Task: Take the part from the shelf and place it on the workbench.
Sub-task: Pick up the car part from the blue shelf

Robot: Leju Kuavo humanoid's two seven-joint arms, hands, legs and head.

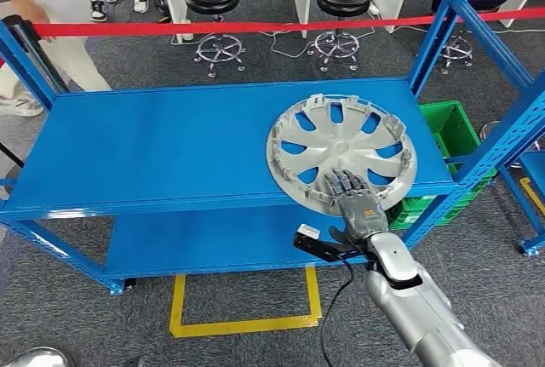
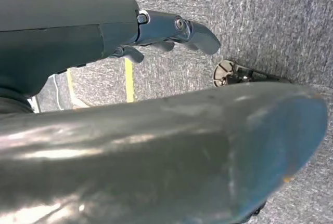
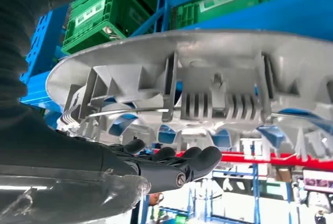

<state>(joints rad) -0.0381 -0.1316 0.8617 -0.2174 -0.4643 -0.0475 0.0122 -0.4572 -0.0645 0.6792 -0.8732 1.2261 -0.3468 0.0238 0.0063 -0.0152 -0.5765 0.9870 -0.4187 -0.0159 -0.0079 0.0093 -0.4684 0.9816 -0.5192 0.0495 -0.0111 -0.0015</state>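
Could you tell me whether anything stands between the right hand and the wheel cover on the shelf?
Nothing visible does. The right hand already lies over the near rim of the silver wheel cover, which rests inner side up on the blue shelf, fingers stretched across it.

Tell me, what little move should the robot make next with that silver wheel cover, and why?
Probably close the right hand on the near rim of the wheel cover. Its fingers lie flat over that rim, with the thumb lower at the shelf edge, so nothing is gripped yet. The cover lies on the blue shelf and must be held before it can be lifted away.
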